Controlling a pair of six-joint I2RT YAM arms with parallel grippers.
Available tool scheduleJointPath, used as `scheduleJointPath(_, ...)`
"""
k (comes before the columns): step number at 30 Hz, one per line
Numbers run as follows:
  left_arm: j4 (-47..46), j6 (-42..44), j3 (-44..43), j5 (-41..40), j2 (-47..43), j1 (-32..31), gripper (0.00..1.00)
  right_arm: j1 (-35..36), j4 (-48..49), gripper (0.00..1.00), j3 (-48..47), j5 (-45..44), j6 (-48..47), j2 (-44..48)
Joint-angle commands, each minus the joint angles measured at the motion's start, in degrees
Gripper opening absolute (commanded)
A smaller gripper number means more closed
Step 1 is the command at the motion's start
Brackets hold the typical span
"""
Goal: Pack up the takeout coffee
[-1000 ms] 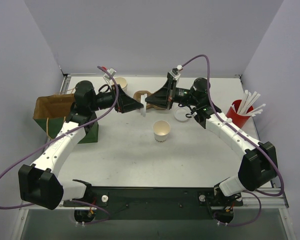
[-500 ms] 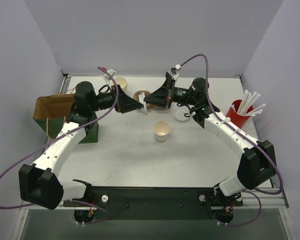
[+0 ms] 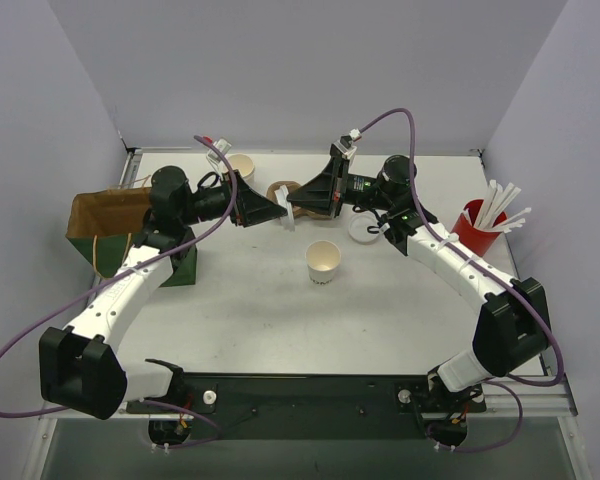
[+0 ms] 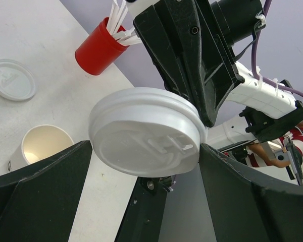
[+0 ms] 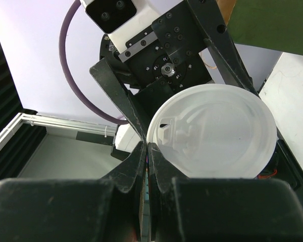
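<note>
A whitish plastic lid (image 3: 286,216) hangs in the air between my two grippers, above the table's far middle. My right gripper (image 3: 295,203) is shut on the lid's rim; in the right wrist view its tips (image 5: 149,147) pinch the left edge of the lid (image 5: 212,133). My left gripper (image 3: 278,211) is wide open. In the left wrist view its fingers (image 4: 40,181) stand on either side of the lid (image 4: 146,133), right at its rim; I cannot tell whether they press on it. An open white cup (image 3: 323,260), tan inside, stands on the table below.
A second cup (image 3: 243,166) stands at the back behind the left arm. A loose lid (image 3: 362,230) lies under the right arm. The brown cup carrier (image 3: 280,189) is behind the grippers. A red cup of straws (image 3: 475,230) is at right, a paper bag (image 3: 105,212) at left.
My right gripper has barely moved, with the lid in it. The left arm has stayed still.
</note>
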State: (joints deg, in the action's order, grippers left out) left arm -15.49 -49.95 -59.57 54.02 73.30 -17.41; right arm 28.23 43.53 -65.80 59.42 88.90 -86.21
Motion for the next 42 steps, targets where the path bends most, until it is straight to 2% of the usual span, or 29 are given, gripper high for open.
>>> scheduleJointPath(1,-5.0,-0.9,0.2,-0.6,-2.0,0.5,0.97,0.3,6.6,0.00,-2.5,0.9,0.7,0.0)
scheduleJointPath(18,-7.1,-3.2,0.6,-0.1,-2.2,0.6,0.96,0.5,7.4,0.00,-2.7,0.4,1.5,-0.3)
scheduleJointPath(25,-6.9,-3.4,0.5,0.0,-2.4,0.6,0.88,0.7,7.2,0.00,-3.0,0.3,1.3,-0.4)
scheduleJointPath(33,-4.9,-2.3,0.2,-0.4,-2.5,0.6,0.73,0.9,3.9,0.00,-3.1,-0.1,-1.2,0.3)
scheduleJointPath(35,-4.6,-2.0,0.1,-0.3,-2.7,0.6,0.72,0.9,2.4,0.05,-3.1,-0.4,-3.1,0.7)
scheduleJointPath(37,-3.9,-1.6,0.0,-0.3,-2.8,0.6,0.72,0.9,-0.6,0.15,-3.2,-1.0,-4.6,1.5)
scheduleJointPath(38,-3.7,-1.3,-0.1,-0.4,-2.9,0.6,0.72,0.9,-3.1,0.24,-3.5,-1.1,-6.7,1.7)
scheduleJointPath(42,-1.4,-0.1,-0.6,-0.4,-2.9,0.6,0.71,0.8,-13.4,0.36,-4.6,-3.1,-14.5,4.8)
